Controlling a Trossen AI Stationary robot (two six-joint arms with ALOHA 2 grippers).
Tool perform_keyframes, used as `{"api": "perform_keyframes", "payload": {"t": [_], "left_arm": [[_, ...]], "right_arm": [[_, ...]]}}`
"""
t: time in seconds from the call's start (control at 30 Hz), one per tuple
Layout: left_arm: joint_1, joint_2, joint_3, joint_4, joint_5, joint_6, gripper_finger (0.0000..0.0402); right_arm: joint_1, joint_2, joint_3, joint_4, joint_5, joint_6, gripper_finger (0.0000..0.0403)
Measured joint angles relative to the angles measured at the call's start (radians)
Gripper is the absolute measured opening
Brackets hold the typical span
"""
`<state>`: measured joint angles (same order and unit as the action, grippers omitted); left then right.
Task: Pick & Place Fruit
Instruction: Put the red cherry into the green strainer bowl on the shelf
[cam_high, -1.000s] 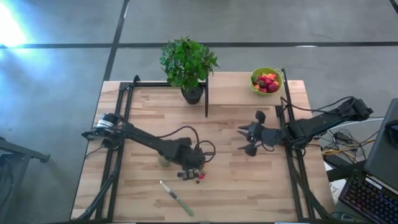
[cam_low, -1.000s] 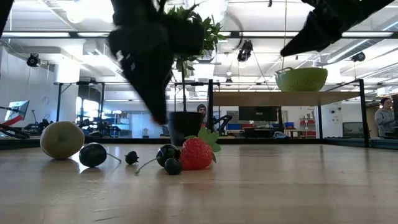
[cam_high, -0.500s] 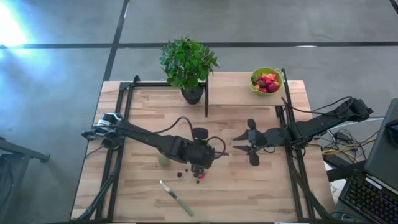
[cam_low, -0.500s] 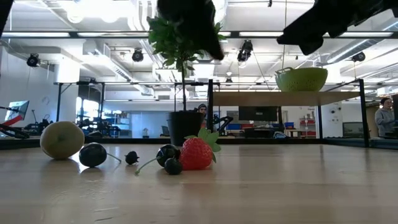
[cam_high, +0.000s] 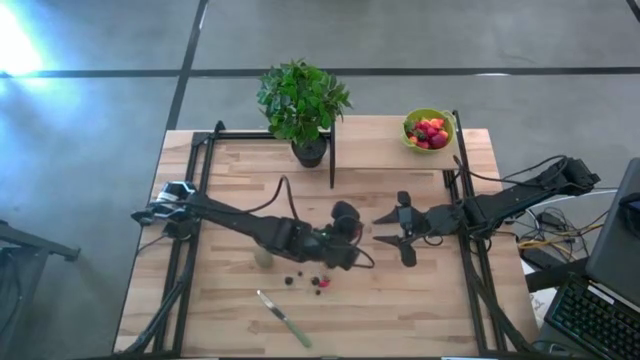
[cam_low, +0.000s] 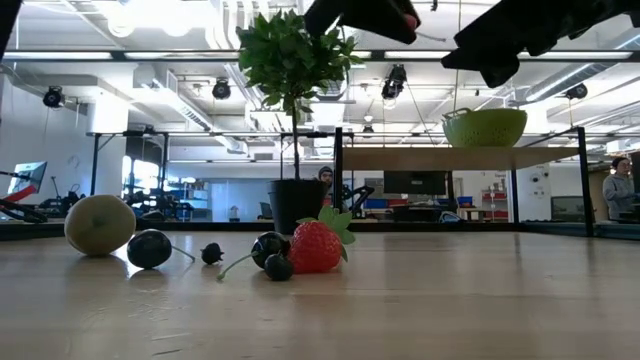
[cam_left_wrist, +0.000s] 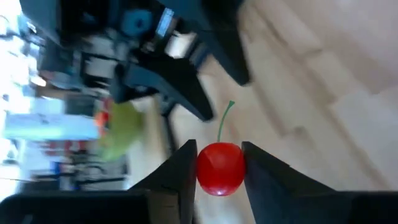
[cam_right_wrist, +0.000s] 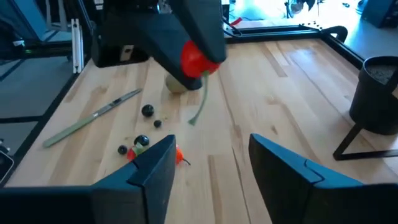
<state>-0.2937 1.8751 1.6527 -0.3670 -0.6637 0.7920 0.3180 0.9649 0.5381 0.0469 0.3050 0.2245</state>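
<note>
1. A red cherry (cam_left_wrist: 220, 168) is being gripped by the left gripper (cam_high: 348, 232), clamped between its two fingers above the middle of the tabletop (cam_high: 400, 300); its green stem (cam_right_wrist: 199, 107) is hanging free.
2. The right gripper (cam_right_wrist: 208, 163) is being held with fingers spread and nothing between them, just beside the cherry; a hand-over is being judged likely.
3. Risk: the cherry is being pinched on its round sides, so a slip and a roll across the tabletop is being considered possible if release comes early.
4. Risk: the two grippers are being brought close; a knock is being judged possible.
5. The rest of the fruit, a strawberry (cam_low: 318, 246), dark berries (cam_low: 150, 248) and a dull-green ball (cam_low: 100, 224), is being left on the tabletop, well apart from the lime-green bowl (cam_high: 428, 131).
</note>
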Motion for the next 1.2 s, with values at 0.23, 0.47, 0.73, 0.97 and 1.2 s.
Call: {"api": "perform_keyframes", "payload": {"t": [0.23, 0.47, 0.73, 0.97, 1.2], "left_arm": [[0.006, 0.003, -0.004, 0.124, -0.011, 0.184, 0.0127], [0.011, 0.005, -0.004, 0.135, -0.010, 0.221, 0.0110], [0.011, 0.005, -0.004, 0.142, -0.010, 0.221, 0.0128], [0.011, 0.005, -0.004, 0.144, -0.010, 0.220, 0.0111], [0.011, 0.006, -0.004, 0.148, -0.010, 0.219, 0.0130]], "right_arm": [[0.000, 0.000, 0.000, 0.081, 0.006, 0.000, 0.0215], [-0.004, 0.000, 0.000, 0.129, 0.034, 0.000, 0.0207], [-0.013, 0.000, -0.002, 0.124, 0.043, 0.000, 0.0140], [-0.014, 0.000, -0.004, 0.121, 0.045, -0.017, 0.0039], [-0.014, 0.000, -0.004, 0.120, 0.045, -0.024, 0.0009]]}}
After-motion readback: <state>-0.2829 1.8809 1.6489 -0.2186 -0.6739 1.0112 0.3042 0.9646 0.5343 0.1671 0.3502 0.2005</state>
